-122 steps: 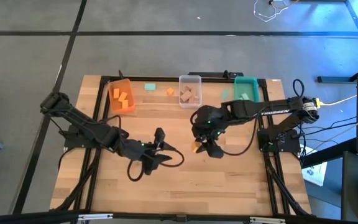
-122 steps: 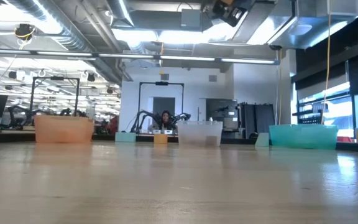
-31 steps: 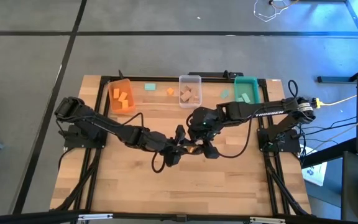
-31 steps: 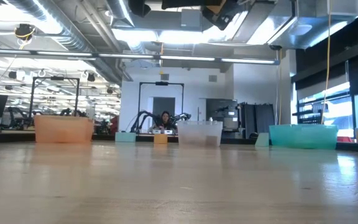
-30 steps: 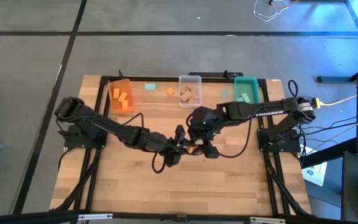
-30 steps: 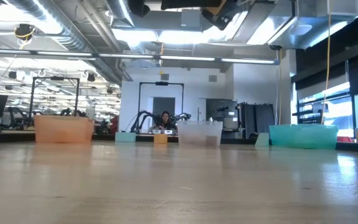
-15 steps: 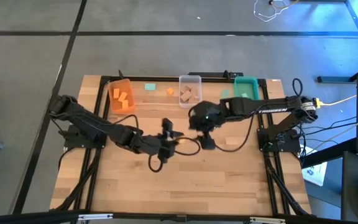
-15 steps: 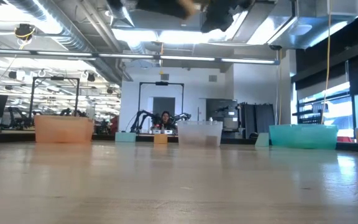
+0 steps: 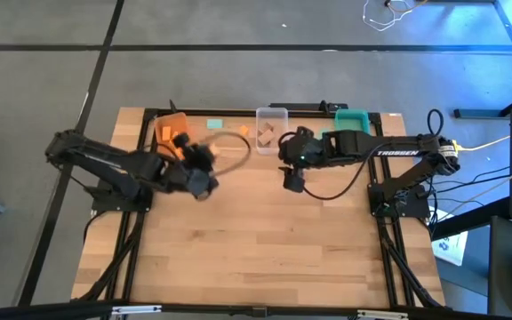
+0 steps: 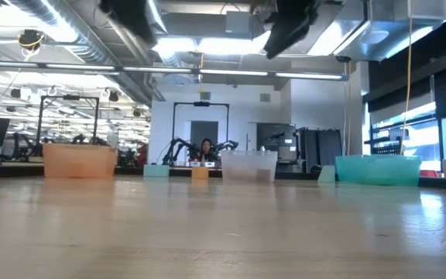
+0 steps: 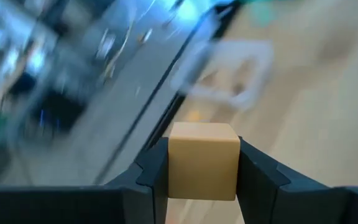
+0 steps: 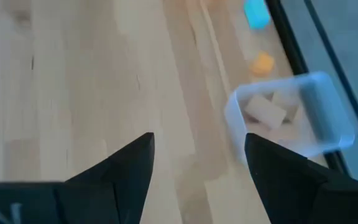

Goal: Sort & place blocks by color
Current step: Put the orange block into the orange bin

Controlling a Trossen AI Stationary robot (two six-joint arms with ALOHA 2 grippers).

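Observation:
My left gripper point(image 9: 201, 178) hovers just near of the orange bin point(image 9: 172, 139) and is shut on an orange block point(image 11: 202, 160). My right gripper point(image 9: 290, 184) is open and empty point(image 12: 197, 168), above the table near of the clear bin point(image 9: 271, 130). Wood blocks point(image 12: 267, 111) lie in the clear bin point(image 12: 291, 115), and orange blocks point(image 9: 176, 140) lie in the orange bin. A loose teal block point(image 9: 214, 124) and a loose orange block point(image 9: 244, 131) lie flat on the table between those bins. The teal bin point(image 9: 352, 125) holds a teal block. My left gripper pinches the orange block by two opposite side faces point(image 11: 173, 163), one finger point(image 11: 257, 180) on each side. The block's front face shows square between the fingers. It is lifted clear of the table.
The three bins stand in a row along the table's far edge: orange point(image 10: 80, 161), clear point(image 10: 248, 165), teal point(image 10: 378, 169). The middle and near parts of the wooden tabletop point(image 9: 265, 249) are bare boards. A person sits far off in the room behind the table.
The two grippers met over the table's middle with the orange block between them. The left gripper then drew away with the block, moving fast toward the table's left and far edge, toward the orange bin. The right gripper moved toward the far edge, toward the clear bin.

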